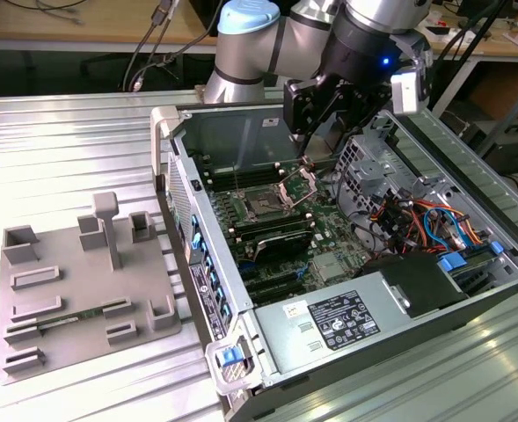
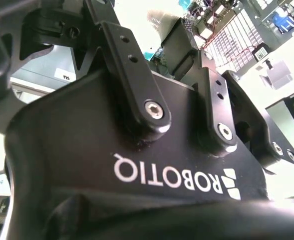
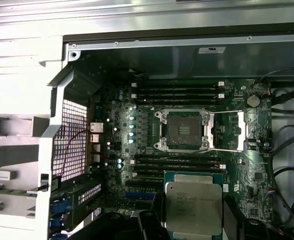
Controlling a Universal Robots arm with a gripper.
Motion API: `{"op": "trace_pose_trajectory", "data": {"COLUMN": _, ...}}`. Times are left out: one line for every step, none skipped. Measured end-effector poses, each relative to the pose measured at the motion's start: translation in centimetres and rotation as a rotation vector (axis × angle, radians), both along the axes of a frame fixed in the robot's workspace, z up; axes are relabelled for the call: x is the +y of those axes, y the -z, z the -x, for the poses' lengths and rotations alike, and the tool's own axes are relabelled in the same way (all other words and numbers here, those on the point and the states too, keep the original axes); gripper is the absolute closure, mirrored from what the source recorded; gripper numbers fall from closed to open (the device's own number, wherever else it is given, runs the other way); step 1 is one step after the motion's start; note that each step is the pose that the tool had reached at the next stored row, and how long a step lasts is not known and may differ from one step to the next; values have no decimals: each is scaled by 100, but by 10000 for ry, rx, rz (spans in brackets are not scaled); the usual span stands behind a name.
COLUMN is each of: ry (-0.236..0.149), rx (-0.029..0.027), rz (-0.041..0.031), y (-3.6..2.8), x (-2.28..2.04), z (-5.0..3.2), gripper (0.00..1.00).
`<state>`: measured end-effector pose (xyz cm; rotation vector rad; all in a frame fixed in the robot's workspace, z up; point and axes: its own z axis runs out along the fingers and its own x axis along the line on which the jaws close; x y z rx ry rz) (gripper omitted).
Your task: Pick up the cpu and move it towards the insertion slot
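The cpu (image 3: 193, 207), a flat square chip with a silvery top and pale rim, hangs above the green board between the dark fingers (image 3: 155, 222) of my gripper (image 3: 193, 225), which is shut on it. The insertion slot (image 3: 182, 131) lies a short way off on the board. Its dark centre is exposed and its silver bracket (image 3: 227, 131) is swung open beside it. In the exterior view my gripper (image 1: 309, 149) hovers inside the open computer case, just above and behind the insertion slot (image 1: 263, 205).
A large grey tray (image 1: 83, 281) with raised blocks lies at the exterior view's left. Inside the case are long black memory slots (image 3: 179, 92), a grey power supply (image 1: 329, 321), coloured cables (image 1: 421, 215) and a metal drive cage (image 1: 364, 163). The case walls (image 1: 175, 176) ring the board.
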<state>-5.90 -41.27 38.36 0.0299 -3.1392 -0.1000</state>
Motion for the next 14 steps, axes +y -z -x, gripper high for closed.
{"op": "trace_pose_trajectory", "data": {"ry": 0, "rx": 0, "rz": 0, "y": 0, "x": 0, "z": -4, "gripper": 45}}
{"op": "trace_pose_trajectory", "data": {"ry": 0, "rx": 0, "rz": 0, "y": 1, "x": 1, "z": -8, "gripper": 45}}
{"op": "trace_pose_trajectory", "data": {"ry": 0, "rx": 0, "rz": 0, "y": 1, "x": 1, "z": -12, "gripper": 45}}
{"op": "trace_pose_trajectory", "data": {"ry": 0, "rx": 0, "rz": 0, "y": 1, "x": 2, "z": -17, "gripper": 45}}
{"op": "trace_pose_trajectory", "data": {"ry": 0, "rx": -1, "rz": 0, "y": 1, "x": 2, "z": -21, "gripper": 45}}
{"op": "trace_pose_trajectory", "data": {"ry": 0, "rx": 0, "rz": 0, "y": 1, "x": 3, "z": -27, "gripper": 45}}
{"op": "trace_pose_trajectory", "data": {"ry": 0, "rx": 0, "rz": 0, "y": 2, "x": 4, "z": -31, "gripper": 45}}
{"op": "trace_pose_trajectory", "data": {"ry": 0, "rx": 0, "rz": 0, "y": 2, "x": 4, "z": -36, "gripper": 45}}
{"op": "trace_pose_trajectory", "data": {"ry": 0, "rx": 0, "rz": 0, "y": 2, "x": 4, "z": -40, "gripper": 45}}
{"op": "trace_pose_trajectory", "data": {"ry": 0, "rx": 0, "rz": 0, "y": 2, "x": 5, "z": -46, "gripper": 45}}
{"op": "trace_pose_trajectory", "data": {"ry": 0, "rx": 0, "rz": 0, "y": 3, "x": 6, "z": -50, "gripper": 45}}
{"op": "trace_pose_trajectory", "data": {"ry": 0, "rx": 0, "rz": 0, "y": 3, "x": 7, "z": -56, "gripper": 45}}
{"op": "trace_pose_trajectory", "data": {"ry": 0, "rx": 0, "rz": 0, "y": 3, "x": 8, "z": -66, "gripper": 45}}
{"op": "trace_pose_trajectory", "data": {"ry": 0, "rx": 0, "rz": 0, "y": 4, "x": 8, "z": -74, "gripper": 45}}
